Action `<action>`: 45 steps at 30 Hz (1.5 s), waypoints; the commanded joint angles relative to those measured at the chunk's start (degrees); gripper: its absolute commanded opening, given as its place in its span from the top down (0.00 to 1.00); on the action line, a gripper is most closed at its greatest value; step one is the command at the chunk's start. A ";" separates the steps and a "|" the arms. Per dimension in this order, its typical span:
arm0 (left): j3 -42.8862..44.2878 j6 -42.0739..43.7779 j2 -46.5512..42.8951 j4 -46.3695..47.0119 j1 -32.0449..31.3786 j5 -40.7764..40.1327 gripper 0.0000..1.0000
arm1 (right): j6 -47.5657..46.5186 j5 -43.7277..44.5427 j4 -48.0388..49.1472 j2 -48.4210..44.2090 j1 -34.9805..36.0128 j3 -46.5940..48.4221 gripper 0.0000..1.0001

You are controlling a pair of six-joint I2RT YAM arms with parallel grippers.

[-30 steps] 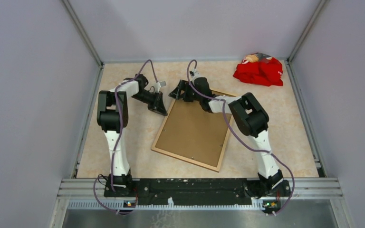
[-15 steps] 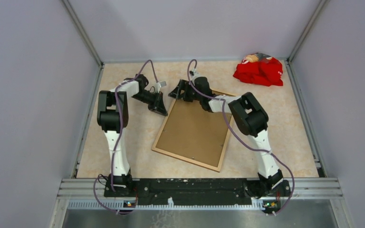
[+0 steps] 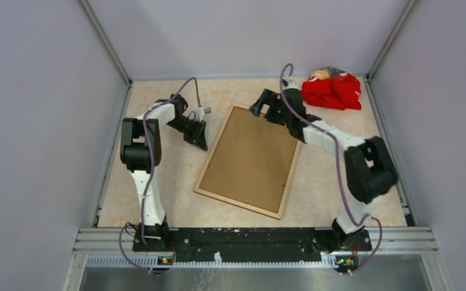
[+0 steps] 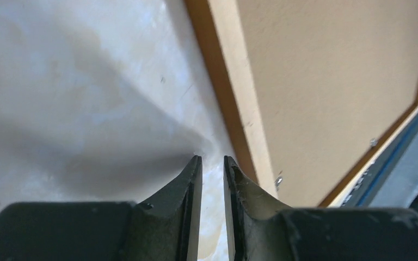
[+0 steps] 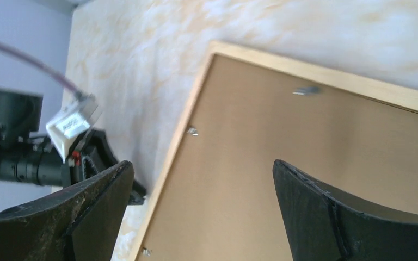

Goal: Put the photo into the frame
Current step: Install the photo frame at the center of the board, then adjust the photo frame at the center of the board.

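Observation:
The frame point(image 3: 238, 204) lies back-up on the table, a paler wood rim around the plain brown backing board point(image 3: 249, 160). The photo is hidden. My left gripper point(image 3: 201, 142) rests low on the table just left of the frame's upper left edge; in the left wrist view point(image 4: 212, 159) its fingers stand almost together with a narrow gap and nothing between them, the frame's rim point(image 4: 234, 81) just to their right. My right gripper point(image 3: 256, 110) hovers over the frame's far edge; in the right wrist view point(image 5: 202, 163) it is wide open and empty above the backing board point(image 5: 283, 152).
A crumpled red cloth point(image 3: 331, 91) lies at the back right corner. Small metal tabs point(image 5: 192, 131) hold the board along the rim. Grey walls enclose the table on three sides.
My right arm has swung to the right and its gripper has moved from the frame's far left corner to the right along its far edge. My left gripper has barely shifted.

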 commanded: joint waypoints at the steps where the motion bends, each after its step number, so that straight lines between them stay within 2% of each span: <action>1: -5.26 5.14 -5.16 0.88 0.37 -6.89 0.73 | 2.93 11.73 -10.42 -12.61 -6.66 -10.49 0.01; 4: -9.28 6.18 -6.98 2.72 0.01 -7.55 0.72 | 2.94 14.09 -13.39 -18.26 -12.27 -18.37 0.01; 8: -14.74 8.36 -9.80 4.86 -1.75 -10.47 0.72 | 3.06 13.05 -12.51 -22.22 -17.30 -26.00 0.01; 13: -21.18 10.92 -13.34 6.26 -5.04 -12.71 0.72 | 3.12 7.12 -8.31 -18.11 -18.20 -26.42 0.01; 20: -26.15 13.61 -16.34 5.63 -13.15 -15.89 0.72 | 5.05 -4.06 -2.67 -4.37 -16.12 -16.43 0.01; 28: -28.39 16.27 -17.12 1.74 -21.73 -12.69 0.71 | 0.91 -7.94 -7.61 9.56 -4.99 3.54 0.01; 31: -28.58 16.87 -16.89 0.46 -24.26 -10.68 0.68 | -0.36 -9.96 -8.11 12.73 -2.41 8.35 0.01; 34: -27.78 17.89 -16.03 -1.95 -26.26 -7.43 0.60 | -2.60 -11.92 -12.57 16.71 -1.06 14.59 0.01; 36: -26.33 18.29 -15.61 -3.70 -26.63 -5.78 0.56 | -4.69 -11.26 -16.03 17.67 -0.70 18.83 0.01; 40: -22.70 20.45 -17.47 -8.17 -25.84 -5.20 0.51 | -6.83 -7.88 -18.70 14.59 -1.44 20.67 0.01; 45: -15.73 25.96 -20.36 -16.63 -19.48 -5.14 0.47 | -6.00 -2.04 -22.01 5.58 -5.40 15.72 0.01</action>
